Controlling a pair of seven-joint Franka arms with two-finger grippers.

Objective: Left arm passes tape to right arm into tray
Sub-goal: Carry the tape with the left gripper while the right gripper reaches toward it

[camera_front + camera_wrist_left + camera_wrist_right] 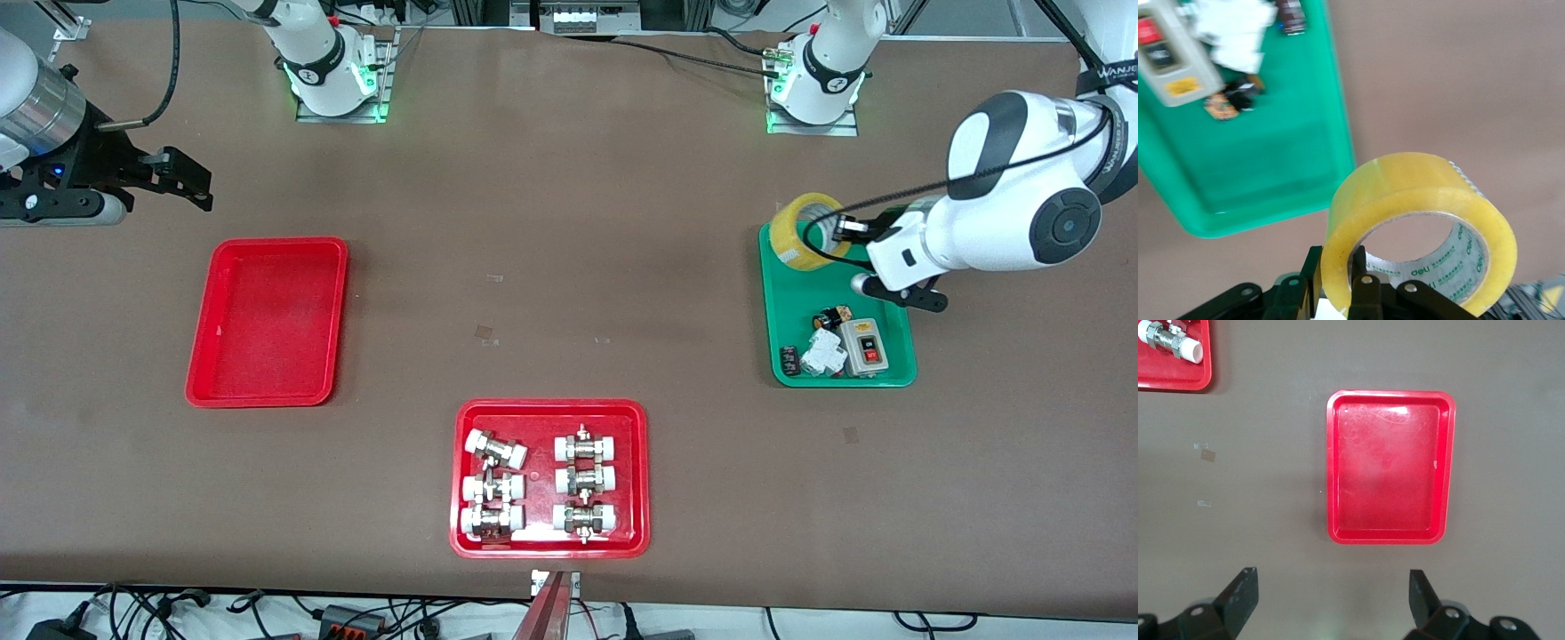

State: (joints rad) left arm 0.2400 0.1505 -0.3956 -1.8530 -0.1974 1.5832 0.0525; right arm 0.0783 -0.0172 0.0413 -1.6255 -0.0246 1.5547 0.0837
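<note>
The yellowish tape roll (803,229) is held up over the corner of the green tray (796,311) that lies toward the robot bases. My left gripper (845,233) is shut on the roll's wall, one finger inside the core and one outside; this also shows in the left wrist view, with the tape (1418,220) and the gripper (1337,267). My right gripper (182,180) is open and empty, up over the bare table at the right arm's end; it also shows in the right wrist view (1333,587). The plain red tray (267,322) is empty and also shows in the right wrist view (1389,467).
The green tray holds a grey switch box (862,347), a white part (822,353) and small dark parts. A red tray with several white-capped metal fittings (549,478) lies near the front edge. Brown table (551,267) lies between the trays.
</note>
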